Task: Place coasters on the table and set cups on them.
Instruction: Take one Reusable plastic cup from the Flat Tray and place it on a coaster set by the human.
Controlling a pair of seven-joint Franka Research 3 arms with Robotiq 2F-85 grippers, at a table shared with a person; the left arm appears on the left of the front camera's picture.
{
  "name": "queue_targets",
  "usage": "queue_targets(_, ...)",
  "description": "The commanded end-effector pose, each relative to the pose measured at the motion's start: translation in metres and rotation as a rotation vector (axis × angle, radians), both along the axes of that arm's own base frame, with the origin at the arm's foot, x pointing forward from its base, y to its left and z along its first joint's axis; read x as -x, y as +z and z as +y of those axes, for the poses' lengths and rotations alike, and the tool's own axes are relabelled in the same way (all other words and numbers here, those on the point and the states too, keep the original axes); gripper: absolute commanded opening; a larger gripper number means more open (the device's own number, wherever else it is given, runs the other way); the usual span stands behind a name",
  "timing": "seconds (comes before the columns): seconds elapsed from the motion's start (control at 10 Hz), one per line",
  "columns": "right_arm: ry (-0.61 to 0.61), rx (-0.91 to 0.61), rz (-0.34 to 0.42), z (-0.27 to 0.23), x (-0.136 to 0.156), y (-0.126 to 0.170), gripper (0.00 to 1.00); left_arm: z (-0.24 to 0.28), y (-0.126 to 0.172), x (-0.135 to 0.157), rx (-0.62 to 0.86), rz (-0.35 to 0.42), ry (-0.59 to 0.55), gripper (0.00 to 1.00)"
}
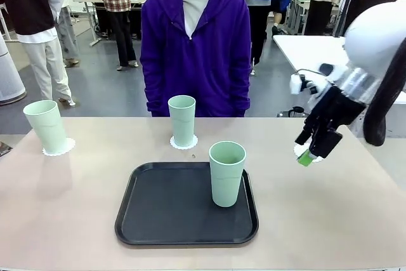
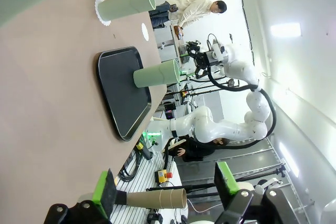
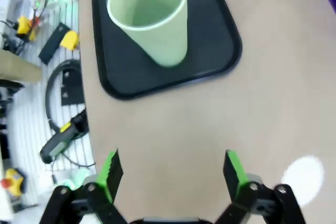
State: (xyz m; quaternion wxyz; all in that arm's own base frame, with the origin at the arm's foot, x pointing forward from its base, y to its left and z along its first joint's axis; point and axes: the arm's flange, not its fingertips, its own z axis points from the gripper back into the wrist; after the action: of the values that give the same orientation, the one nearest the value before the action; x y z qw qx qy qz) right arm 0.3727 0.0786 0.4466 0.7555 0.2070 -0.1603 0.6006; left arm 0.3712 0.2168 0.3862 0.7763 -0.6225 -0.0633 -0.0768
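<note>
Front view: the table (image 1: 355,220) runs the full width, with bare tan surface at both near corners and along the right side. A black tray (image 1: 158,220) sits at centre near the robot's edge, its rim just short of that edge. One cup (image 1: 226,173) stands upright midway along the tray's right side; the rest of the tray is bare. A second cup (image 1: 183,120) stands on a coaster (image 1: 184,143) just beyond the tray's far rim, in front of a person in a purple hoodie (image 1: 195,49). A third cup (image 1: 46,126) stands on another coaster (image 1: 59,148) near the table's left edge. The right gripper (image 1: 309,155) hangs over the open right side, well apart from the tray, jaws spread and nothing between them; something small and white shows just behind its fingertips.

Left wrist view: the left gripper (image 2: 165,184) has its green pads wide apart with nothing held, off the table's near edge. The picture is rolled sideways; the tray with its cup and a loose coaster (image 2: 145,31) on the table's far side are visible.

Right wrist view: the right gripper's fingers stand wide over bare tabletop. A coaster (image 3: 303,179) lies flat just outside one finger. The cup on the tray looks hollow, with nothing inside.
</note>
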Motion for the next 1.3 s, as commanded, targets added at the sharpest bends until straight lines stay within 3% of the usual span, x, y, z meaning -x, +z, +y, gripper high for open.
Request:
queue_targets(0.0,0.084,-0.331,0.037,-0.028,-0.018,-0.020,1.00,0.002,0.002,0.001,0.003,-0.007,0.000,1.00)
queue_targets(0.1,0.095,-0.446,0.045,-0.040,-0.026,-0.028,1.00,0.002,0.002,0.001,0.003,-0.007,0.000,1.00)
queue_targets(0.3,0.135,-0.569,-0.022,-0.052,-0.030,-0.055,1.00,0.002,0.002,0.001,0.003,-0.007,0.000,1.00)
queue_targets(0.4,0.172,-0.585,-0.052,-0.051,-0.029,-0.070,1.00,0.002,0.002,0.001,0.003,-0.007,0.000,1.00)
queue_targets(0.7,0.110,-0.514,-0.108,-0.034,-0.023,-0.112,1.00,0.002,0.002,0.001,0.003,-0.007,0.000,1.00)
queue_targets(0.9,0.114,-0.494,-0.126,-0.024,-0.016,-0.120,1.00,0.002,0.002,0.001,0.003,-0.007,0.000,1.00)
queue_targets(1.0,0.130,-0.516,-0.070,-0.038,-0.024,-0.112,1.00,0.002,0.002,0.001,0.003,-0.007,0.000,1.00)
queue_targets(1.2,0.130,-0.516,-0.070,-0.038,-0.024,-0.112,1.00,0.002,0.002,0.001,0.003,-0.007,0.000,1.00)
